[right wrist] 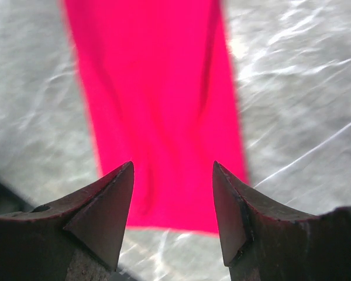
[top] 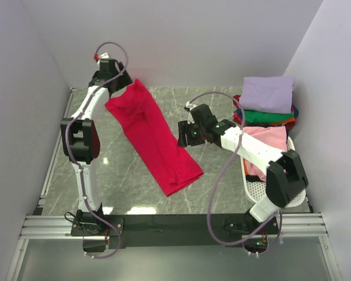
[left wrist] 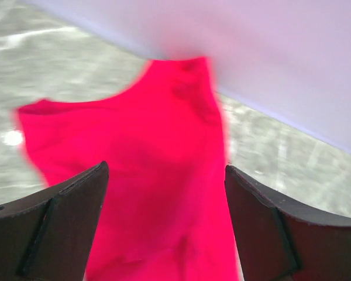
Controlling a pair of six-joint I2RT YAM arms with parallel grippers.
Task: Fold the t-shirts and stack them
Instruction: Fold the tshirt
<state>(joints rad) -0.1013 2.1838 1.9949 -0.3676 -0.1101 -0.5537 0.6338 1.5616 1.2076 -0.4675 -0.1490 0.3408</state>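
A crimson-red t-shirt (top: 152,137) lies as a long folded strip, running diagonally from the back left toward the front middle of the table. My left gripper (top: 121,82) hovers open over its far end; in the left wrist view the red cloth (left wrist: 152,175) shows below between the spread jaws of that gripper (left wrist: 164,170). My right gripper (top: 183,136) is open beside the strip's right edge, and that gripper (right wrist: 172,167) holds nothing, with the shirt's end (right wrist: 158,105) lying flat beyond it. Folded shirts are stacked at the right, lavender (top: 268,93) on top of green (top: 266,116).
A pink shirt (top: 268,139) lies in the white perforated basket (top: 254,188) at the right, under my right arm. White walls close in the table on the left, back and right. The arm bases sit on the rail at the front edge.
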